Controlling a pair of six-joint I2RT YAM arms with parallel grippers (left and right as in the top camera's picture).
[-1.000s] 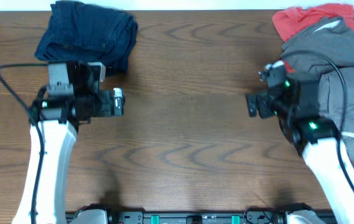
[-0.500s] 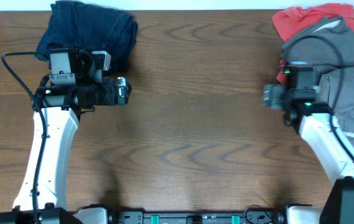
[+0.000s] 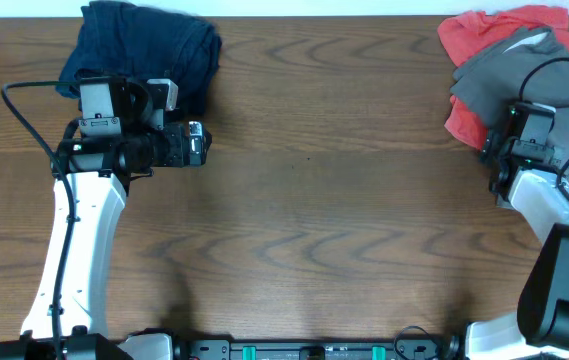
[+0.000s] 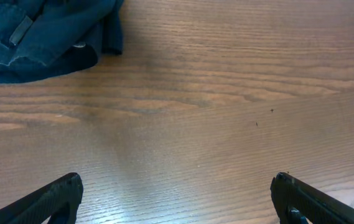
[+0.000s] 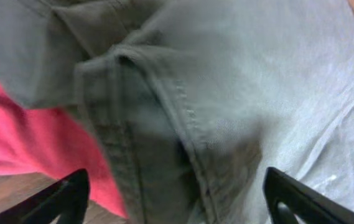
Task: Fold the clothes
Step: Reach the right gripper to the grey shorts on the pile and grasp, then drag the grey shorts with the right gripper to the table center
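The wooden table (image 3: 304, 200) is carrying everything. The grey-khaki shorts (image 3: 494, 85) are lying crumpled at the table's far-right corner, partly covering a red T-shirt (image 3: 484, 30). A navy denim garment (image 3: 149, 50) is sitting bunched at the table's far-left corner. The right gripper (image 5: 175, 180) is hanging over the shorts with its fingers spread wide, holding nothing. The left gripper (image 4: 177, 183) is hovering over bare table near the denim, also spread and empty. The shorts are looking soft, light and limp, likely to sag and bunch when lifted. The thick stitched seam (image 5: 183, 118) is probably offering the firmest hold.
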